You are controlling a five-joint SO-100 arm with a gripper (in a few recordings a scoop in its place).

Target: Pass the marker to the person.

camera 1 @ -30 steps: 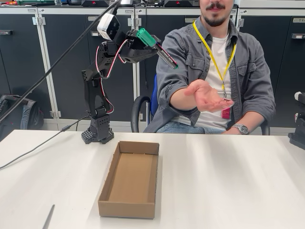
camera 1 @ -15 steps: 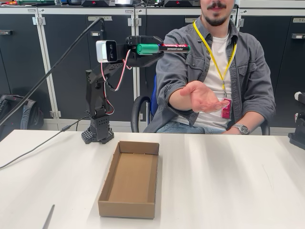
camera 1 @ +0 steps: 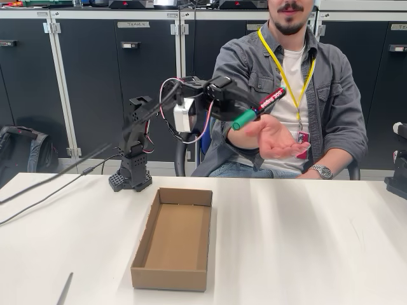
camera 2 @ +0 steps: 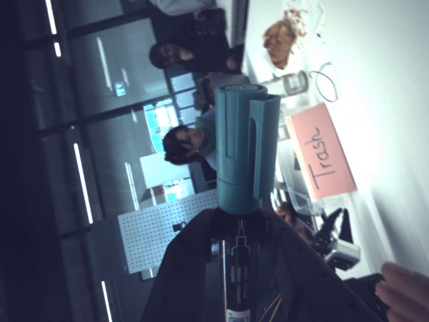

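Fixed view bright, even, sharp; wrist view dim, bluish, soft.

Marker (camera 1: 259,108): smooth plastic barrel, black and red, printed label; green cap (camera 2: 245,147), matt moulded plastic with ribbed clip
Gripper (camera 1: 230,103): black matt plastic, as is the arm
Box (camera 1: 173,238): brown corrugated cardboard, rough matt
Table (camera 1: 305,248): white, smooth, faint sheen
Person (camera 1: 289,95): grey woven cloth overshirt, white cotton T-shirt, yellow fabric lanyard (camera 1: 283,73)
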